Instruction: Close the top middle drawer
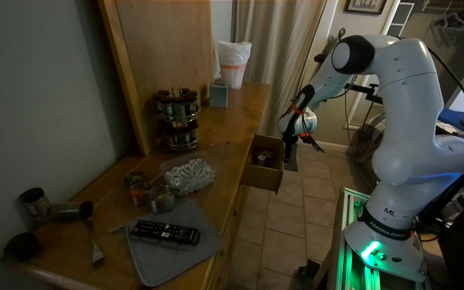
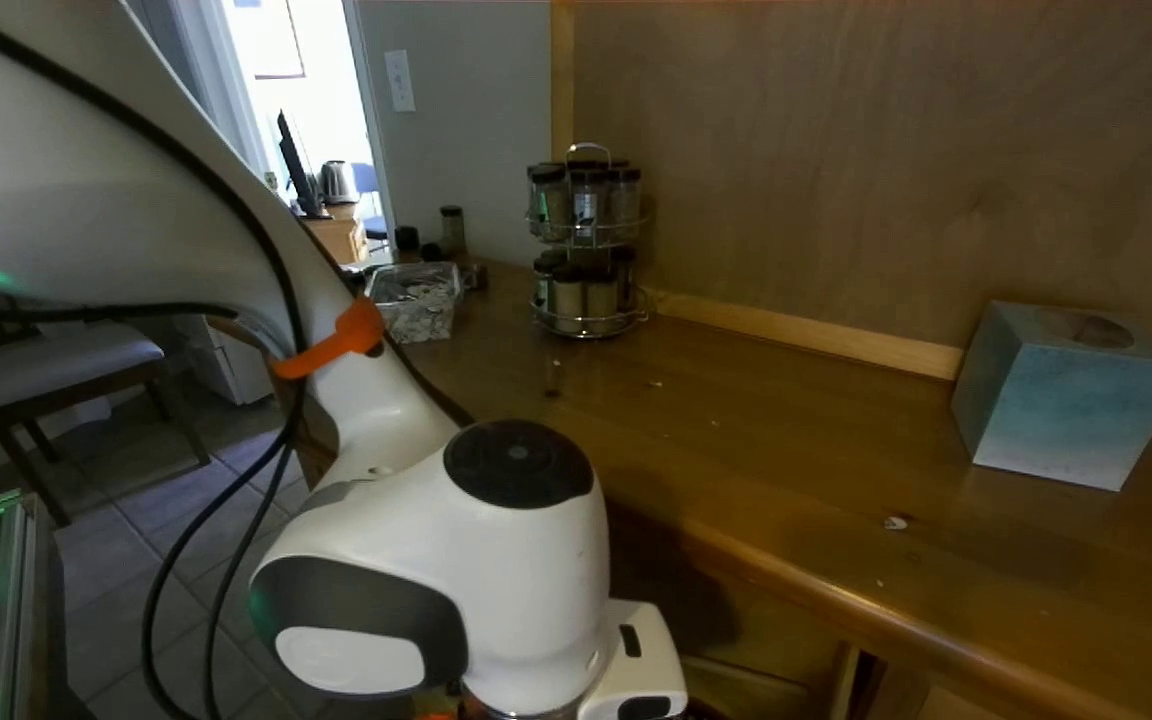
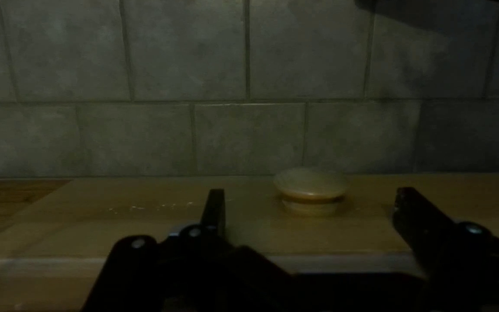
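- Plainly the gripper (image 3: 312,190) held nothing: its jaws were spread wide, and a round wooden knob (image 3: 311,185) showed in the gap between them.
- On the counter side of the jaws, just beside them, was the top middle drawer (image 1: 260,179), standing out from under the counter (image 1: 234,127) with its front (image 3: 249,225) toward them.
- The jaws hung point-down by that front, I guessed to take the knob or to shove the front itself; a straight push toward the counter would suit either.
- Behind the front, as seen from the jaws, small items (image 1: 265,153) lay in the drawer, which to me called for an easy push lest they slide.
- Well apart from the jaws, up on the counter, were a spice rack (image 1: 179,108) and a remote (image 1: 165,232) on a grey mat (image 1: 167,262); I saw no reason they would hinder the drawer.
- I could not tell whether the jaws touched the knob or the front, the wrist view being so dim.
- In an exterior view the arm (image 2: 536,560) covered most of the drawer, and the lower edge cut the jaws off.
- What lay inside was murky; only a pale cylinder (image 1: 261,161) stood out.
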`<action>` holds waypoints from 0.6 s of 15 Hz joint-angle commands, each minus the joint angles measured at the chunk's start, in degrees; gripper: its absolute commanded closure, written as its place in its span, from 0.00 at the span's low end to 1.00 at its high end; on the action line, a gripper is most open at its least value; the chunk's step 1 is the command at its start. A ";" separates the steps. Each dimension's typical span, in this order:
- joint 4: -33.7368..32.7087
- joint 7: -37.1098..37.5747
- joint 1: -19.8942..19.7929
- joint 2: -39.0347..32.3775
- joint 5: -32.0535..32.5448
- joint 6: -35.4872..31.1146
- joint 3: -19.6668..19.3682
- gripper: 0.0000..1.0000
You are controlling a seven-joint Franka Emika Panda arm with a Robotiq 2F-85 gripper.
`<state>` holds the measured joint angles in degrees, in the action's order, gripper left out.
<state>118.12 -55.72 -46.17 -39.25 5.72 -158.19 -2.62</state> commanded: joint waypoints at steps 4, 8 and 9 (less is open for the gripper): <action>-1.25 -8.93 -10.02 -0.62 -8.67 0.88 12.00 0.00; -1.72 -11.55 -13.01 -2.00 -12.58 -1.66 17.19 0.00; -1.85 -11.97 -13.09 -2.56 -12.94 -2.98 17.95 0.00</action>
<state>117.99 -64.99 -57.90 -39.55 -3.81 -158.56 11.77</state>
